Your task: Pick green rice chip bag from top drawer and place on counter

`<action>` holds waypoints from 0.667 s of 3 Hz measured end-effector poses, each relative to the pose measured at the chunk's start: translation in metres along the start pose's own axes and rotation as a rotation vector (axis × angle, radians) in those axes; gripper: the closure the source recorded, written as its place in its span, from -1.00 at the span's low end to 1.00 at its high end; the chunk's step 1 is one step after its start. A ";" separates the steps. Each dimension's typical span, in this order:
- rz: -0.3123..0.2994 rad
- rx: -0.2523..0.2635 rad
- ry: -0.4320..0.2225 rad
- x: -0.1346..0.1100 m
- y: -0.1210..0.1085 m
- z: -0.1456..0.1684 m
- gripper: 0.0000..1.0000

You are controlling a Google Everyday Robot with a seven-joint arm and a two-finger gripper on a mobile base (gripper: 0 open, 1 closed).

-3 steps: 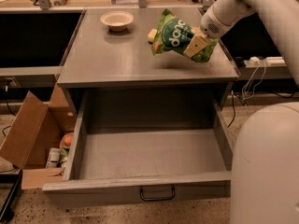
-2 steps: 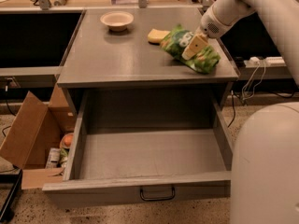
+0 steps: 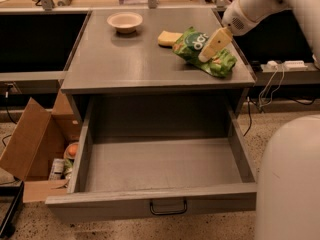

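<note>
The green rice chip bag (image 3: 204,50) lies flat on the counter (image 3: 130,61) at its right side, touching the yellow sponge (image 3: 168,38). My gripper (image 3: 207,55) comes in from the upper right on the white arm (image 3: 250,6) and sits right over the bag's middle, raised a little above it. The top drawer (image 3: 150,198) is pulled fully open below the counter, and its grey floor (image 3: 160,164) holds nothing. Its dark wire handle (image 3: 168,207) shows on the front.
A pale bowl (image 3: 125,21) stands at the counter's back left. An open brown cardboard box (image 3: 32,144) with items sits on the floor to the drawer's left. My white base (image 3: 290,179) fills the lower right. Cables and a power strip (image 3: 286,64) lie behind on the right.
The bag came down from mid-air onto the counter next to the sponge and now lies flat. My gripper opened wider and moved up slightly.
</note>
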State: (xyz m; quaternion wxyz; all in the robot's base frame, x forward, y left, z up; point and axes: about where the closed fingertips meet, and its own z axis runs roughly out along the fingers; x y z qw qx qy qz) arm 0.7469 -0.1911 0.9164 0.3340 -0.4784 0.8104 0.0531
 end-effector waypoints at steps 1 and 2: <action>0.029 0.015 -0.135 -0.009 -0.013 -0.045 -1.00; 0.031 0.048 -0.247 -0.020 -0.023 -0.091 -1.00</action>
